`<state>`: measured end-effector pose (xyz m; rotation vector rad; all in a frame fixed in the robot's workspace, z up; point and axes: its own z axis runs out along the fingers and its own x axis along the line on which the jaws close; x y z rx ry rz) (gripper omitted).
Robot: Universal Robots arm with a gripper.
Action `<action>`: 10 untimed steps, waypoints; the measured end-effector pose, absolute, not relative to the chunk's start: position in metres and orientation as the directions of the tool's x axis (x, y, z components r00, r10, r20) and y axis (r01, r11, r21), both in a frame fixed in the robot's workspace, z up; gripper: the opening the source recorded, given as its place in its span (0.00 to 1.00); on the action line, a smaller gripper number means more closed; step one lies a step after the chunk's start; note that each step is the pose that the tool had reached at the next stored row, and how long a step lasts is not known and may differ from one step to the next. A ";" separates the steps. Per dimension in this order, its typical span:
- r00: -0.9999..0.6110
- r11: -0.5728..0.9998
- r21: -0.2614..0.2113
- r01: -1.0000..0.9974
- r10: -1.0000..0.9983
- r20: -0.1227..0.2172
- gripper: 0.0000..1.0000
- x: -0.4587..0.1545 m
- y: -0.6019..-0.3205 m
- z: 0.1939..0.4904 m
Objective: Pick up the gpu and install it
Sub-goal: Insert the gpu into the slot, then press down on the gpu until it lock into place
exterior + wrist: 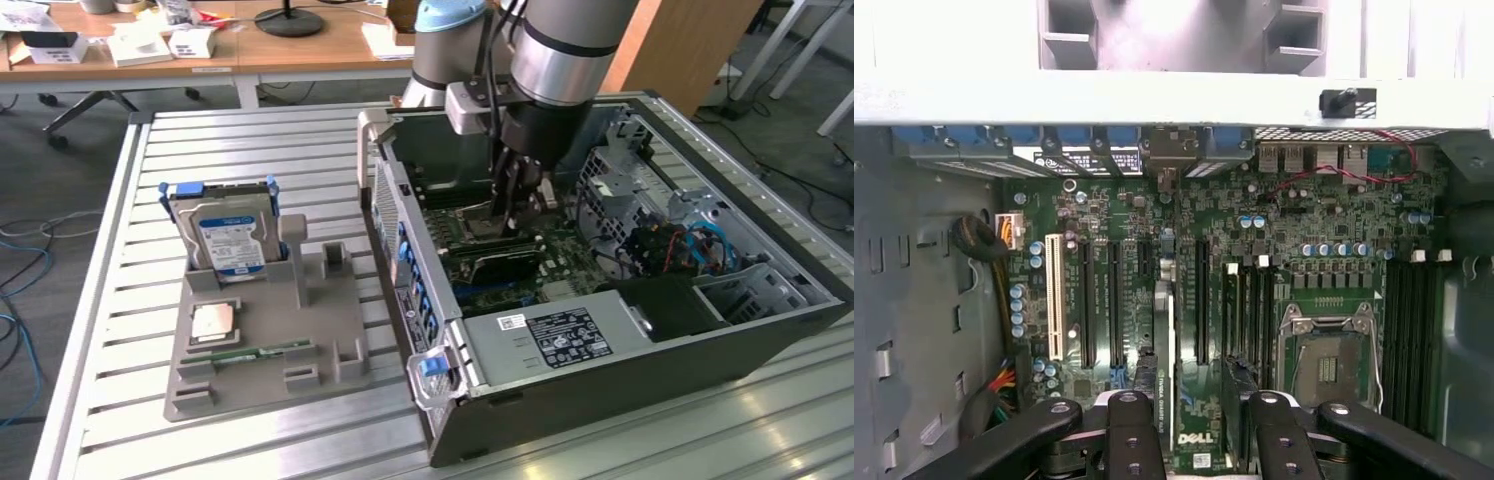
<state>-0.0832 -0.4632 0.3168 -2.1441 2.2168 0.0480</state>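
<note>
The gpu [1165, 345] stands edge-on in a motherboard slot, its pale bracket [1174, 150] at the case's rear wall. In the exterior view it is a dark card [501, 264] upright on the board inside the open PC case [747, 330]. My gripper [518, 215] reaches down into the case right above it. In the wrist view the gripper [1204, 430] is open. Its black fingers [1129, 425] straddle the card's near end, and the card sits close to one finger. Bare board with a DELL mark shows between the card and the other finger.
An empty CPU socket [1329, 355] and memory slots lie beside the card. The power supply [567, 335] and drive cage [667, 245] crowd the case. At the exterior view's left, a grey holder [334, 330] carries a hard drive [227, 235], a chip [214, 322] and a memory stick [260, 352].
</note>
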 end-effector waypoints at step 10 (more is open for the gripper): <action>-0.033 0.034 -0.017 -0.999 -0.997 -0.063 0.40 -0.083 -0.463 0.318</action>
